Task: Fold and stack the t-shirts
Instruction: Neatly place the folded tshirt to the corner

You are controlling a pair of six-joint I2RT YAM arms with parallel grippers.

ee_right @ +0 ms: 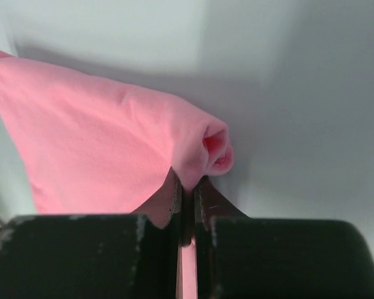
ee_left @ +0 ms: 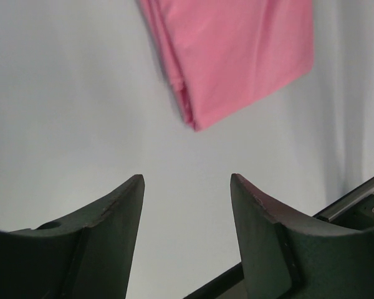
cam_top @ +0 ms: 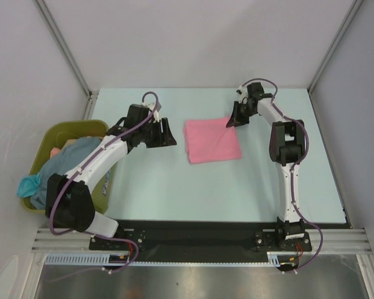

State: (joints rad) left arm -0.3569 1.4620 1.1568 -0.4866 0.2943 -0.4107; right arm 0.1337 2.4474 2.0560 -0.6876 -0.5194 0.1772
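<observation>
A bubblegum pink t-shirt [cam_top: 212, 140] lies folded into a rectangle in the middle of the table. My right gripper [cam_top: 232, 122] is shut on its far right corner; the right wrist view shows the pink cloth [ee_right: 112, 149] pinched and bunched between the jaws. My left gripper [cam_top: 168, 134] is open and empty, just left of the shirt; the left wrist view shows a shirt corner [ee_left: 237, 56] ahead of the spread fingers [ee_left: 121, 212]. More shirts, grey-blue [cam_top: 65, 162] and teal [cam_top: 28, 185], are heaped in the olive-green bin [cam_top: 81, 129].
The olive-green bin stands at the table's left edge beside the left arm. Metal frame posts and white walls close in the table at the back and sides. A black rail [cam_top: 193, 233] runs along the near edge.
</observation>
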